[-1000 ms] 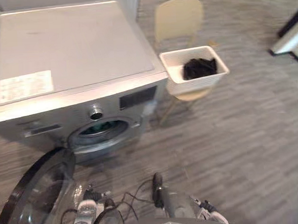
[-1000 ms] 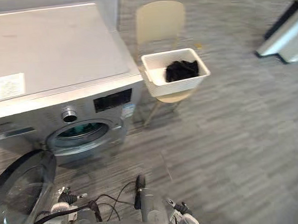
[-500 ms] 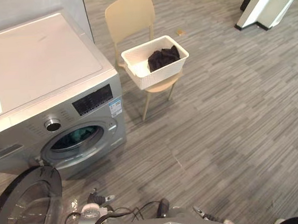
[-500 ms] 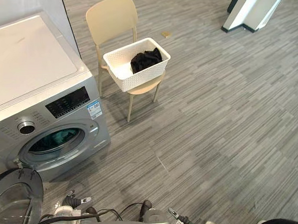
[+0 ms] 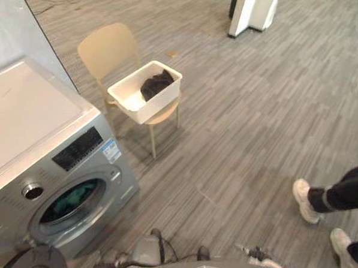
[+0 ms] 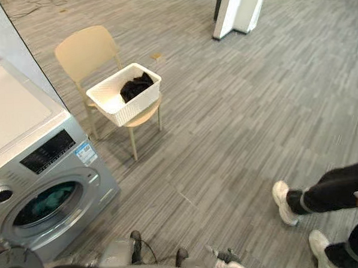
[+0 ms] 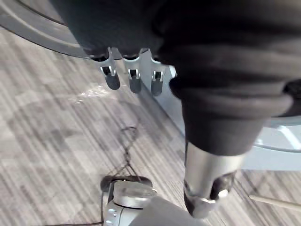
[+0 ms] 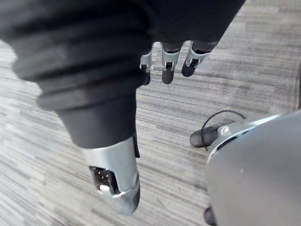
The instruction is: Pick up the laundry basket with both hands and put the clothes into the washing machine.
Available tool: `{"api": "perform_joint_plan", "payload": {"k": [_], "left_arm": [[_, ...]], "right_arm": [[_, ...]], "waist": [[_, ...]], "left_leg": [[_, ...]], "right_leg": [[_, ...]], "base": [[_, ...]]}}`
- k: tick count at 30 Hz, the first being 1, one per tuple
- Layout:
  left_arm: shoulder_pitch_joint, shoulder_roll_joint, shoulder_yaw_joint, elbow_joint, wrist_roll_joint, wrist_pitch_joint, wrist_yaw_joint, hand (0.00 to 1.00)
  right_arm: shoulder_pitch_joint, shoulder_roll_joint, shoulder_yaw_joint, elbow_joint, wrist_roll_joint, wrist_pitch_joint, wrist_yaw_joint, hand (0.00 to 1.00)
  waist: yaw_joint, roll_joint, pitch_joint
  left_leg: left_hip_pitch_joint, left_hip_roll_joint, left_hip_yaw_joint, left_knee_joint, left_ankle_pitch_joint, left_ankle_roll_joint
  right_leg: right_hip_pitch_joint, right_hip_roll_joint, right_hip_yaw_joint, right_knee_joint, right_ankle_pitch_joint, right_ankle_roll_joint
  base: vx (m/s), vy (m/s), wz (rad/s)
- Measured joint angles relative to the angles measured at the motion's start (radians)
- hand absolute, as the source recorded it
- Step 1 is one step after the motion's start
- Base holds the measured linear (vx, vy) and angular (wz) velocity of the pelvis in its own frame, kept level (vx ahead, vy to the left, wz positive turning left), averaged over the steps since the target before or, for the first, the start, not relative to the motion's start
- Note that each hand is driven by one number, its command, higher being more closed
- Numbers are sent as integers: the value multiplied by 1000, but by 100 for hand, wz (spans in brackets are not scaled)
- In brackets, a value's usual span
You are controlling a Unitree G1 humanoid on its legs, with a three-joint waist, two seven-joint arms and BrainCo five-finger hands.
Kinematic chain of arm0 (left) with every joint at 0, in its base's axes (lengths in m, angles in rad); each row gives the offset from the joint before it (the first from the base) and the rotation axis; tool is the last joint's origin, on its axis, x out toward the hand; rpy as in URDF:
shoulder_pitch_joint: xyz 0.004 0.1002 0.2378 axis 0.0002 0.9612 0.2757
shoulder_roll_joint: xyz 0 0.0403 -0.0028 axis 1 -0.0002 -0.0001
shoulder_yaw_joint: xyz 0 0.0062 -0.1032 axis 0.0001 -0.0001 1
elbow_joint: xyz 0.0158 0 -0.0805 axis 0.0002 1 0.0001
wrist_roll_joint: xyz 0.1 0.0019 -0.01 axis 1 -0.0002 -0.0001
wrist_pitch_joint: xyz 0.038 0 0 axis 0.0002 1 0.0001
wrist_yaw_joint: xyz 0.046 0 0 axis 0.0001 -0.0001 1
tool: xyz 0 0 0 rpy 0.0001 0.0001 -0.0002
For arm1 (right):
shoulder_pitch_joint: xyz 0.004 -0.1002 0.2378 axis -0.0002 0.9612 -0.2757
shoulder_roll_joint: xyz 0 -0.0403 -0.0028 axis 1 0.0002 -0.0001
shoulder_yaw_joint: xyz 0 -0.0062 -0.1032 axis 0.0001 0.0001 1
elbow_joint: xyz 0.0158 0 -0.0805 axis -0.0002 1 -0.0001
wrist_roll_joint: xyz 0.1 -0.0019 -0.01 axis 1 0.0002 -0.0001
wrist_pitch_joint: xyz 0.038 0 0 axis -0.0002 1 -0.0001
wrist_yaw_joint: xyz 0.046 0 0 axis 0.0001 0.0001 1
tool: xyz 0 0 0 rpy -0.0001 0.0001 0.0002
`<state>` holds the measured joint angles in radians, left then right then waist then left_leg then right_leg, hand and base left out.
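Your washing machine (image 5: 42, 153) sits at 8 o'clock, its door (image 5: 36, 264) swung open, likely ready for loading. At 11 o'clock a chair (image 5: 107, 49) raises the basket (image 5: 156, 105) to grabbing height, with dark clothes (image 5: 155, 84) inside. The left robot hand (image 7: 209, 169) and right robot hand (image 8: 115, 174) hang slack-fingered and empty. On the grey plank floor (image 5: 244, 124), a person's legs (image 5: 341, 191) stand at 4 o'clock.

Left hand (image 7: 141, 70), right hand (image 8: 169, 56), fingers (image 7: 112, 81) relaxed

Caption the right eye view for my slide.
White laundry basket holding dark clothes sits on a beige chair beside the washing machine; a person's legs at right.
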<state>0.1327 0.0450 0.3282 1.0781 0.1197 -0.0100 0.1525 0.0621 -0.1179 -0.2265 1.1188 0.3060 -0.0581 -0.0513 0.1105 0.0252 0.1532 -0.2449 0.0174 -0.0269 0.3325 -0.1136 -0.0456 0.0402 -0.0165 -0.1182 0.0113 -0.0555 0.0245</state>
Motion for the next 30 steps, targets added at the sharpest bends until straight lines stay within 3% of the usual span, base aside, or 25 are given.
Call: {"api": "perform_joint_plan", "payload": {"k": [2,4,6,7,8,9,10,11,12,13,14,15,17,18,19,20,21,22,23,24,25,27,29,30], "left_arm": [[20,-18,43,-2,-1,5,-7,0],[45,-29,48,-1,-2,10,-6,0],[51,-24,33,-7,-9,9,-7,0],[47,-9,15,-10,-10,8,-7,0],[41,-2,1,-13,-10,8,-6,0],[40,11,-38,-26,-21,8,-7,0],[35,18,-69,-43,-30,8,-8,0],[29,19,-78,-53,-33,7,-9,0],[11,19,-90,-62,-37,6,-8,0],[-10,20,-94,-66,-37,4,-6,0],[-20,19,-95,-65,-37,4,-6,0],[-25,8,-95,-64,-36,2,-6,0],[-48,-4,-90,-65,-36,-3,-6,0],[-42,2,-89,-57,-4,-10,-12,0],[-41,5,-88,-57,0,-12,-14,0],[-43,13,-70,-50,5,-23,-20,0],[-40,-20,-22,-18,7,-12,-29,0],[-36,-31,9,-17,10,-12,-30,0],[-33,-51,61,-23,10,-12,-30,0],[-37,-70,111,-29,0,-11,-34,0],[-38,-77,127,-33,-2,-11,-34,0],[-35,-76,135,-46,-9,-11,-34,0],[-38,-53,122,-46,-9,-11,-34,0],[-38,-43,112,-45,-9,-11,-34,0]], "right_arm": [[-15,2,9,16,0,1,3,0],[-25,24,8,13,-4,0,13,0],[-25,28,8,7,-9,1,26,0],[-25,29,11,-1,-19,-1,31,0],[-26,30,16,-3,-24,-3,31,0],[-24,33,20,-3,-27,-3,32,0],[-24,32,24,-5,-28,-3,36,0],[-25,32,23,-4,-27,-3,40,0],[-25,32,13,-8,-27,-4,50,0],[-30,33,8,-13,-27,-4,51,0],[-34,32,3,-13,-26,-4,51,0],[-37,30,-19,-22,-27,-4,49,0],[-28,31,-40,-48,-27,-6,50,0],[-21,45,-78,-44,-29,-3,46,0],[-18,51,-82,-43,-29,-4,45,0],[-13,59,-131,-23,-25,-3,44,0],[-10,48,-158,-23,-26,1,45,0],[-6,44,-159,-21,-30,2,44,0],[-5,35,-170,-9,-31,3,44,0],[3,27,-186,-5,-32,10,43,0],[6,25,-190,-4,-32,13,41,0],[6,29,-190,6,-34,24,41,0],[-12,38,-191,23,-33,31,41,0],[-32,45,-214,44,-32,40,38,0]], "waist": [[24,-5,-3],[22,-8,-21],[25,-28,-49],[9,-34,-52],[-1,-38,-53],[-17,-41,-54],[-32,-61,-56],[-31,-40,-55],[-44,-41,-52],[-49,-45,-46],[-52,-40,-41],[-58,-24,-33],[-62,-10,-20],[-71,-20,-32],[-71,-26,-34],[-72,-48,-40],[-76,-13,-66],[-74,1,-79],[-74,13,-83],[-79,29,-84],[-76,34,-82],[-49,31,-75],[-34,5,-59],[-24,-12,-41]], "left_leg": [[16,-25,7,-1,-20,31],[44,-53,23,-7,-39,50],[94,-94,43,-44,-56,73],[120,-99,51,-51,-65,87],[138,-100,50,-50,-72,95],[176,-101,39,-44,-92,97],[214,-98,21,-35,-107,94],[235,-93,14,-43,-112,89],[262,-71,10,-48,-123,93],[296,-54,7,-69,-127,86],[316,-39,7,-83,-129,79],[356,4,10,-111,-133,65],[411,65,21,-150,-151,36],[426,93,22,-164,-180,-3],[430,94,20,-165,-187,-10],[458,104,-1,-166,-232,-33],[477,162,-7,-148,-243,-25],[467,180,-15,-109,-231,-22],[401,205,-57,25,-199,-24],[280,218,-118,273,-125,-33],[231,220,-136,381,-85,-38],[86,221,-110,684,-63,-50],[-3,214,-25,745,-76,-36],[-44,202,43,701,-101,-38]], "right_leg": [[-26,-24,25,80,-54,15],[-36,-61,27,165,-107,39],[-129,-110,67,431,-202,89],[-221,-121,93,689,-207,128],[-255,-120,101,803,-181,156],[-290,-118,94,919,-68,158],[-288,-129,62,970,-13,131],[-299,-136,44,1005,26,115],[-326,-148,12,1061,-2,82],[-349,-176,-32,1042,-107,52],[-357,-187,-56,1006,-144,47],[-357,-191,-101,872,-183,35],[-360,-184,-124,670,-169,37],[-351,-165,-66,480,-96,66],[-352,-166,-52,456,-75,65],[-357,-168,-23,451,-14,90],[-347,-128,-62,500,-99,69],[-347,-112,-72,510,-122,55],[-314,-89,-102,501,-141,34],[-254,-65,-142,466,-161,13],[-224,-55,-150,444,-166,6],[-103,-15,-181,344,-166,-10],[-5,-5,-205,262,-162,-17],[48,-6,-209,217,-157,-18]], "base": [[158,126,-10],[196,83,-8],[242,62,-3],[208,13,9],[221,-44,22],[376,-97,24],[410,-120,13],[398,-171,9],[293,-200,2],[282,-211,3],[295,-218,-2],[308,-240,-12],[350,-320,-9],[244,-277,8],[350,-400,15],[358,-364,14],[449,-431,11],[558,-523,14],[557,-507,38],[553,-512,49],[349,-291,49],[377,-233,19],[409,-205,26],[410,-178,24]]}}
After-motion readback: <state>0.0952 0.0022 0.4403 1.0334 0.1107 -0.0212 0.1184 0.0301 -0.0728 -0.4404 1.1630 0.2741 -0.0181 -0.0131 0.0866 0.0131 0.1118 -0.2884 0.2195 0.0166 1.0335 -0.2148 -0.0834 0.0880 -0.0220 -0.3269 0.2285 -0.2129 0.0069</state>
